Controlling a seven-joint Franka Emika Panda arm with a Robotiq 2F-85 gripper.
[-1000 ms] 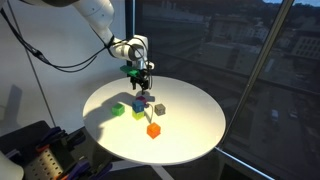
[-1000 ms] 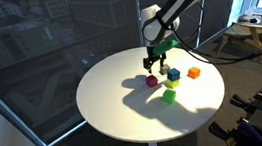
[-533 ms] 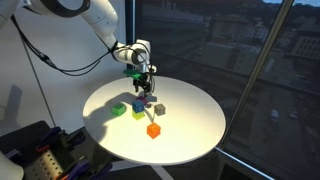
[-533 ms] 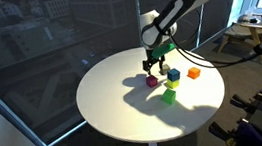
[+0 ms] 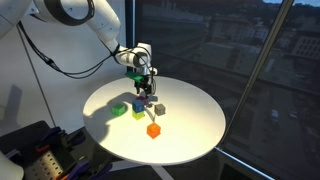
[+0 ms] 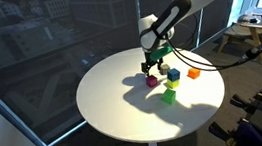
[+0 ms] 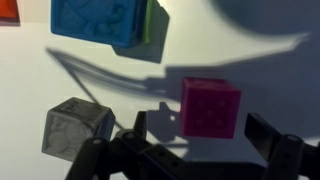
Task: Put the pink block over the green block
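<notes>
one pink block (image 7: 211,107), matte cube, patterned face

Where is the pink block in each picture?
Exterior view: the pink block is near the middle of the table, just under the claw.
Exterior view: the pink block is left of the blue block, again under the claw.
Wrist view: the pink block is right of centre, seen between the two fingers of the open claw.
Shared landmark: the claw right above the pink block.
</notes>
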